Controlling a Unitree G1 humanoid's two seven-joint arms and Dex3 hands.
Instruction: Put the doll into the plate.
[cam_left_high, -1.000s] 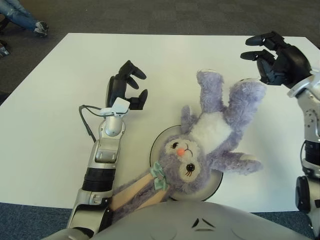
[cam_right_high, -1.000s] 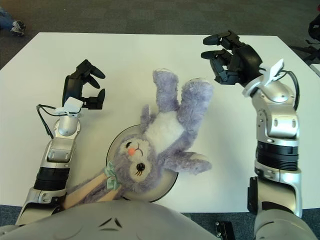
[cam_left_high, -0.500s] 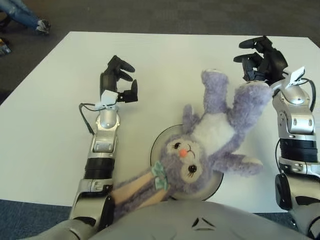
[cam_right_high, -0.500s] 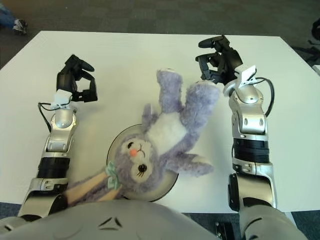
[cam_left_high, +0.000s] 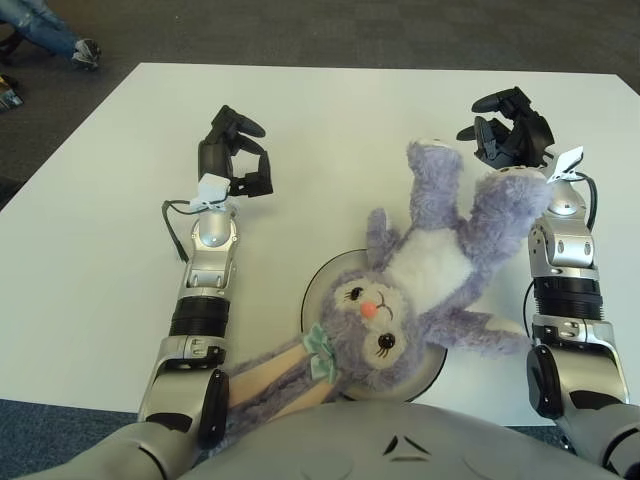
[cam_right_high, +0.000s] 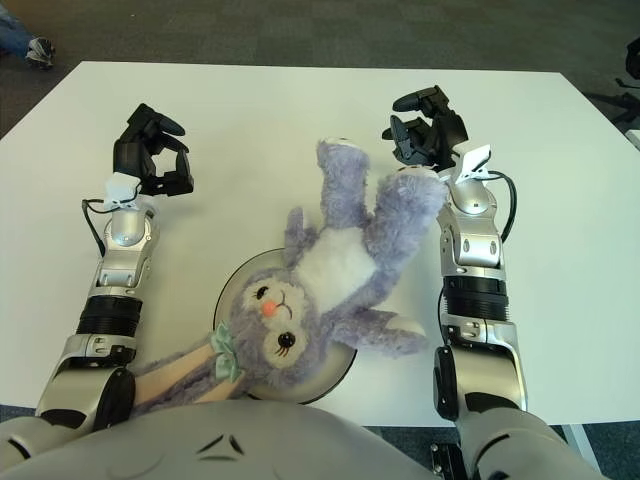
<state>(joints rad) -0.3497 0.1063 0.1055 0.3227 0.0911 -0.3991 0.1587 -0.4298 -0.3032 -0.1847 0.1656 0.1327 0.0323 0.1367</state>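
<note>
A purple plush bunny doll lies on its back. Its head rests on a round grey plate near the table's front edge, and its legs point away across the table. Its long ears trail off the plate toward the lower left. My right hand hovers half-closed at the far end of the doll's right foot, fingers curled and not closed around it. Well to the left of the doll, my left hand is held up, fingers loosely curved and holding nothing.
The white table reaches past both hands, and dark carpet lies beyond its far edge. A person's legs and shoes show at the top left, off the table. My torso covers the bottom of the view.
My right hand has swung left and nearer, ending just beyond the doll's right foot. My left hand has moved left and away from the doll. The doll has shifted only slightly.
</note>
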